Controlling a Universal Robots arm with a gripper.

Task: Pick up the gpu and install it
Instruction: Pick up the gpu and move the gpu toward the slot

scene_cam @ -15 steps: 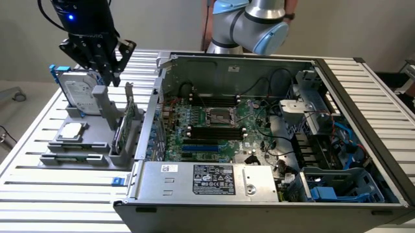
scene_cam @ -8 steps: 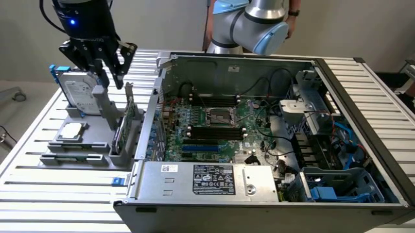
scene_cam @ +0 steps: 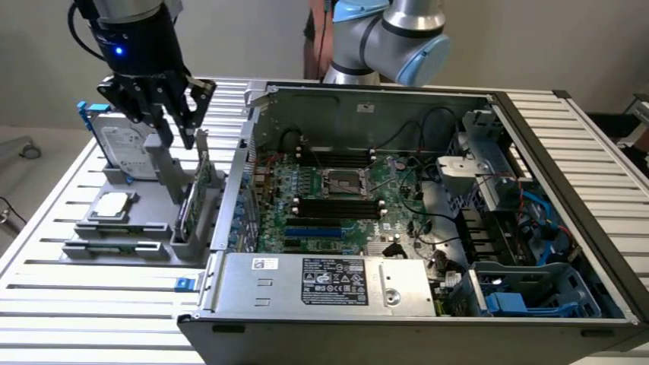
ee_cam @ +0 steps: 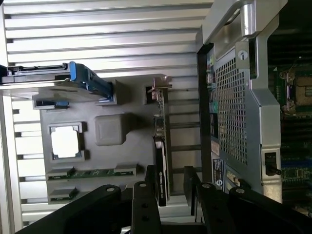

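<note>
Guessing the gpu (ee_cam: pixel 160 151) standing on edge in the gray holder (ee_cam: pixel 109 129) is light, stiff but fragile, so pinch its flat faces; tool (scene_cam: pixel 175 135) hangs spread open over it.

gpu (scene_cam: pixel 206 190) upright in holder (scene_cam: pixel 106 248), at exterior view's left of computer case (scene_cam: pixel 406 341), gripper (scene_cam: pixel 175 137) above
</note>
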